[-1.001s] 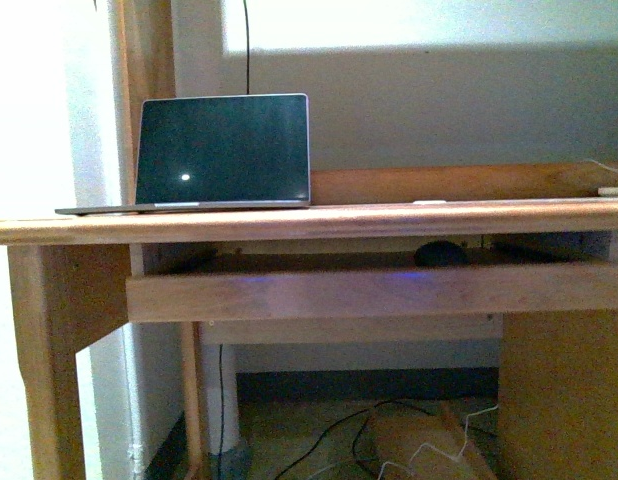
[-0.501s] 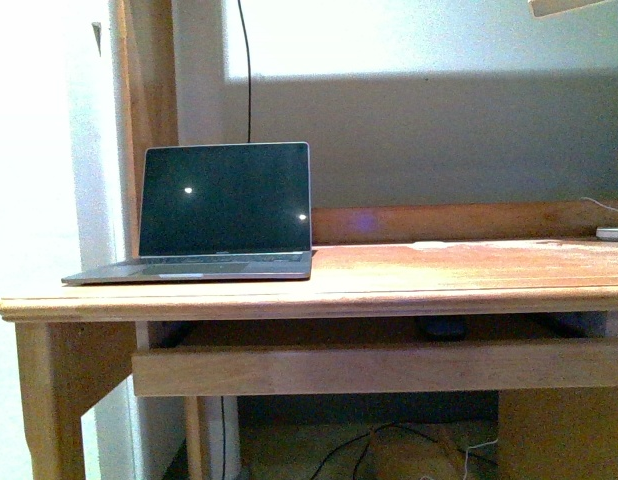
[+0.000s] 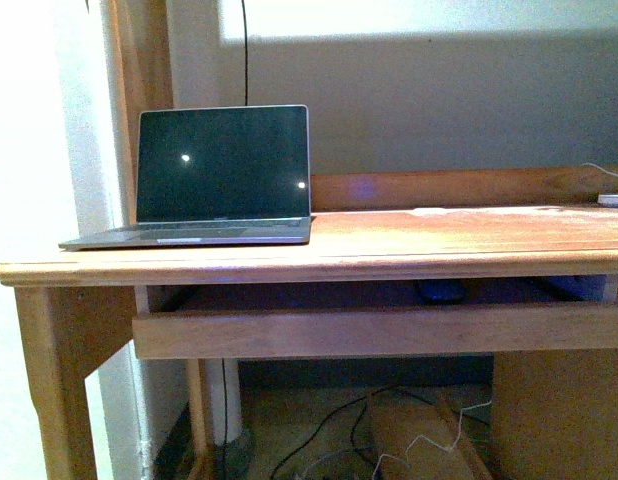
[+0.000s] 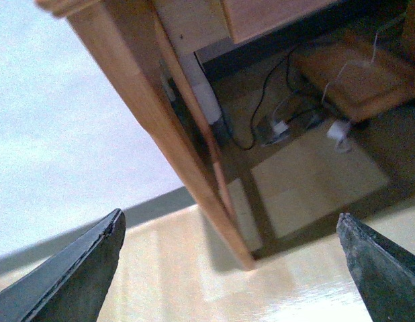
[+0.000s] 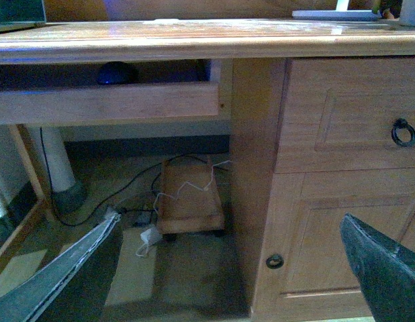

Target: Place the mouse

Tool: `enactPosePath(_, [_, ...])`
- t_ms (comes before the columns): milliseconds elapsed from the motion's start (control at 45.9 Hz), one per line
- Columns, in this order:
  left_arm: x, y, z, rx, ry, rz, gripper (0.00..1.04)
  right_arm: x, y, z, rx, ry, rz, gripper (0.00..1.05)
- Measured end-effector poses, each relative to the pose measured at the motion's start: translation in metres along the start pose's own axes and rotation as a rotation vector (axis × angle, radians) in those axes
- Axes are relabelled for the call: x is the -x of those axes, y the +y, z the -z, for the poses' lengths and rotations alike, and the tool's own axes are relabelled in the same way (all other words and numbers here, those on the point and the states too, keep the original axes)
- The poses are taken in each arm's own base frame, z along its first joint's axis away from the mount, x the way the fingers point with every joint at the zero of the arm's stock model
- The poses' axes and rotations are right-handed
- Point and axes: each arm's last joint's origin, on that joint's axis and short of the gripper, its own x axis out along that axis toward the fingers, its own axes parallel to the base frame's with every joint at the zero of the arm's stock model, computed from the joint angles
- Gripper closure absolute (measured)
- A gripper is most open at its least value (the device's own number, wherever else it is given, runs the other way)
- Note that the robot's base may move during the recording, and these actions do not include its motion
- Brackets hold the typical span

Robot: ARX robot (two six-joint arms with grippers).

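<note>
The mouse point(image 3: 441, 291) is a small dark dome lying on the pull-out shelf point(image 3: 379, 332) under the desk top, half hidden behind the shelf's front rail. The right wrist view shows the mouse point(image 5: 115, 72) in the shadowed shelf gap, far from my fingers. My right gripper point(image 5: 229, 219) is open and empty, low in front of the desk's cabinet. My left gripper point(image 4: 229, 216) is open and empty too, well above the floor in front of a desk leg point(image 4: 174, 141). Neither arm shows in the front view.
An open laptop point(image 3: 224, 165) stands on the wooden desk top point(image 3: 439, 240) at the left. A white device with a cable point(image 3: 614, 199) lies at the right edge. A drawer cabinet point(image 5: 348, 114) is at the desk's right. Cables and a small wooden stand point(image 5: 189, 198) lie on the floor beneath.
The front view rose so the desk top showed from above, then sank partway back. The mouse has stayed on the shelf.
</note>
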Motion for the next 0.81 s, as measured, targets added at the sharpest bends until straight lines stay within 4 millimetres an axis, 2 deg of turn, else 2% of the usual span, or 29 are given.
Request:
enactPosePath(131, [-0.035,0.005,0.000,-0.315,-0.080,-0.012,0.08,0.000,0.000,0.000,0.000,0.000,0.000,0.07])
enactPosePath(196, [-0.060,0.008,-0.005,-0.465,-0.150,-0.020,0.08,0.000,0.000,0.000,0.000,0.000,0.000,0.07])
enactPosePath(327, [-0.095,0.016,-0.015,-0.586,-0.240,-0.030,0.08,0.000,0.000,0.000,0.000,0.000,0.000,0.07])
enactPosePath(435, [-0.129,0.014,-0.025,-0.634,-0.305,0.001,0.08,0.000,0.000,0.000,0.000,0.000,0.000,0.07])
enactPosePath(588, [-0.157,0.004,-0.025,-0.657,-0.351,0.058,0.08,0.000,0.000,0.000,0.000,0.000,0.000,0.07])
enactPosePath(805, [-0.185,-0.002,-0.026,-0.685,-0.393,0.074,0.08,0.000,0.000,0.000,0.000,0.000,0.000,0.07])
